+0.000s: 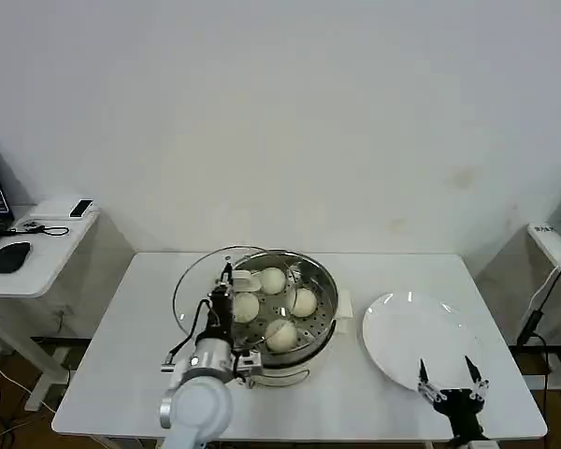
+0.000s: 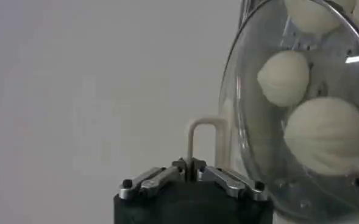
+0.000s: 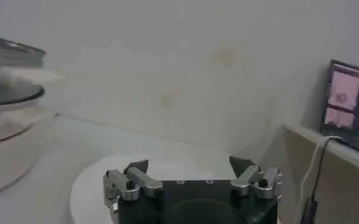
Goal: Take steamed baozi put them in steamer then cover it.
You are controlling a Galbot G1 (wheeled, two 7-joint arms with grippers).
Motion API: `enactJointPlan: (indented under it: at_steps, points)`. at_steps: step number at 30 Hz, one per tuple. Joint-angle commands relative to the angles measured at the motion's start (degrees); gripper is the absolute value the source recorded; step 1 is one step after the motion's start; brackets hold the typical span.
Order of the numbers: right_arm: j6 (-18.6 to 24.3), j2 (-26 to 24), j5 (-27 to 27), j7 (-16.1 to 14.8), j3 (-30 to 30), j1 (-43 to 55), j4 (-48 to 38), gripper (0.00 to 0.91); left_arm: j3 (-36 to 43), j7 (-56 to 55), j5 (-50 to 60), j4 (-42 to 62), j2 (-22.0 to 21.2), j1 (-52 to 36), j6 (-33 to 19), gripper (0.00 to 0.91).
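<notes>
Head view showed the worktop [image 1: 122,318], with the steamer [image 1: 323,323] at its middle holding all four steamed baozi [image 1: 281,335]. Loading looked done; covering remained. The cover [image 1: 189,281] was tilted at the pot's left edge, its handle pinched in the closed left hand [image 1: 222,297]. Right hand [image 1: 452,382] hovered spread and empty over the near edge of the white plate [image 1: 402,327], out of the way.

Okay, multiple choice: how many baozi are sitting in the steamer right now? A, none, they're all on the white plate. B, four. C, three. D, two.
B: the head view shows four baozi on the perforated tray inside the steamer, while the white plate beside it is bare.
</notes>
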Motion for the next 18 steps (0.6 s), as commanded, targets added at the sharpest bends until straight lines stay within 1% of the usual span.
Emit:
enactJointPlan:
  at_steps: [1, 18]
  points:
    - [0.31, 0.49, -2.35, 0.11, -1.91, 0.15, -0.77, 0.907, 2.24, 1.01, 3.04, 0.93, -3.57, -0.87, 0.37, 0.0]
    - [1.08, 1.33, -3.5, 0.27, -2.42, -0.2, -2.2, 0.907, 5.49, 0.7, 4.78, 3.82, -6.0, -2.38, 0.21, 0.0]
